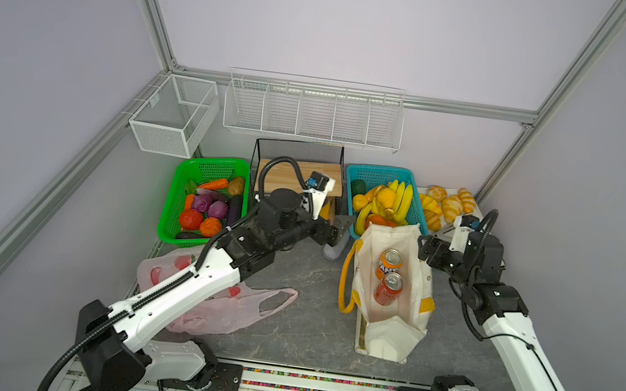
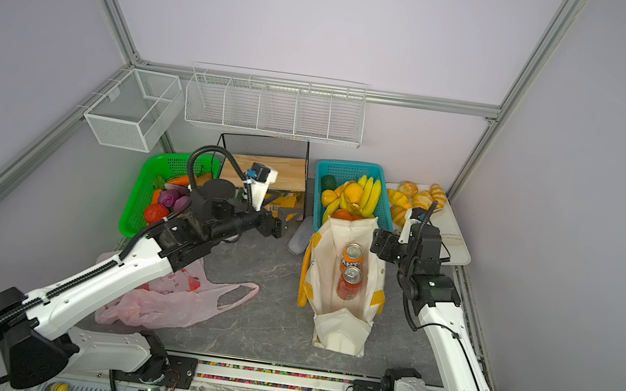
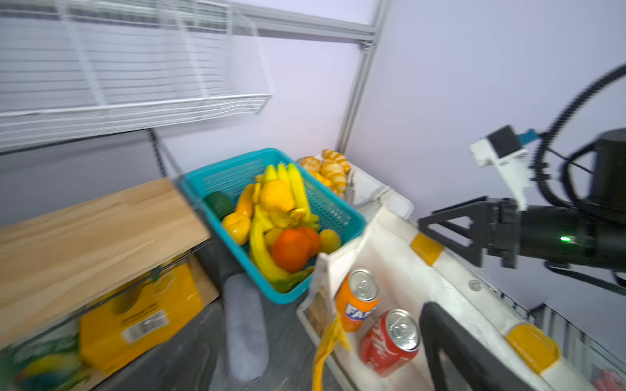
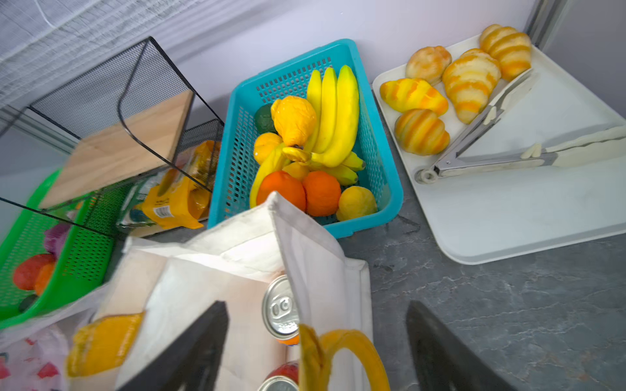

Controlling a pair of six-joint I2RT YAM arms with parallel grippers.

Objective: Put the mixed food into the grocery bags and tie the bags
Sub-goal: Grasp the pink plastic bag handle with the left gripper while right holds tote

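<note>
Nearest, toward the front left corner of the desk (image 1: 304,329), the pink plastic bag (image 1: 227,310) lies flat and crumpled, partly under the left arm. To its right the cream tote (image 1: 387,334) stands open near the desk's right edge. The Fanta can (image 1: 389,263) and the red soda can (image 1: 389,288) stand upright inside it, close together. The right end effector (image 1: 424,250) is at the tote's far right rim. In the right wrist view its fingers (image 4: 193,348) stand wide apart with the tote's wall and a yellow handle (image 4: 345,340) between them, clamping nothing. The left end effector (image 1: 341,231) hovers just left of the tote's far end, jaws apart and empty. Along the far edge, the green basket (image 1: 176,201) holds the red tomato (image 1: 190,219), the orange round vegetable (image 1: 210,226) and the purple one (image 1: 201,203). The teal basket (image 1: 382,170) of bananas (image 1: 403,201) sits right behind the tote. A white tray (image 4: 508,220) with croissants (image 1: 450,206) and tongs (image 4: 487,159) fills the far right corner.
</note>
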